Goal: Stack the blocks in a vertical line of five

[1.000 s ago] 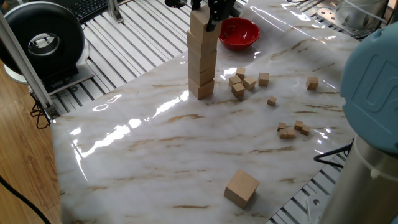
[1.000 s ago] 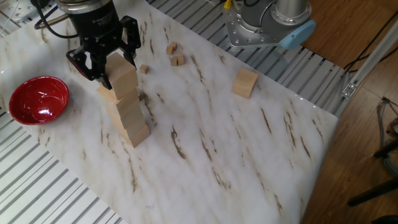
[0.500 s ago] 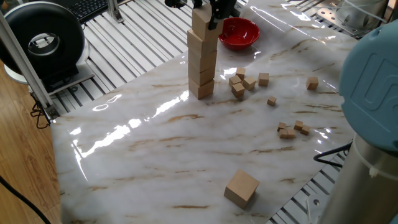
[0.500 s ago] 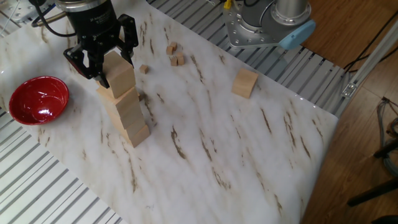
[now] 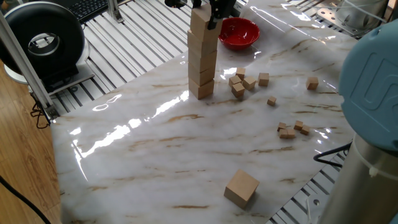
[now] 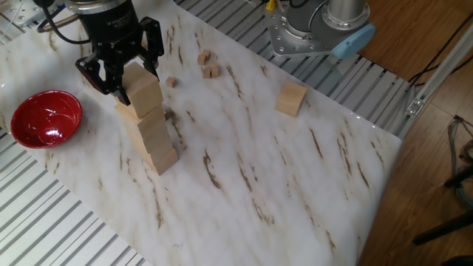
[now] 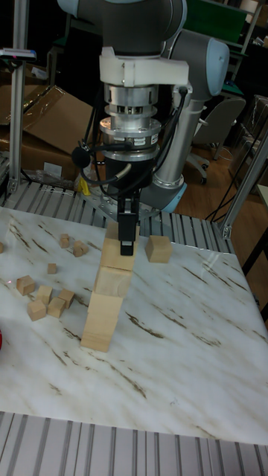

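Marble table (image 5: pixel 155 143): leaning stack (image 6: pixel 148 122) of plain tan blocks, claw (image 6: pixel 122 65) clamping top block (image 6: pixel 140 85).

plain light-tan wooden cube blocks, unpainted, smooth-faced, all alike.

stack of blocks (image 5: pixel 201 53) (image 6: pixel 148 118) (image 7: pixel 109 296): stands upright on the white marbled table, near its far edge in one fixed view. five tiers are countable in that view. cubes sit face on face, each slightly offset or turned against the one below, so the column leans a little. bottom block rests flat on the table.

top block (image 5: pixel 200 20) (image 6: pixel 140 89) (image 7: pixel 119 251): sits on the column, between the black gripper fingers.

single loose block (image 5: pixel 241 188) (image 6: pixel 291 98) (image 7: pixel 158 249): lies flat on the table, well apart from the stack, near the edge, resting alone.
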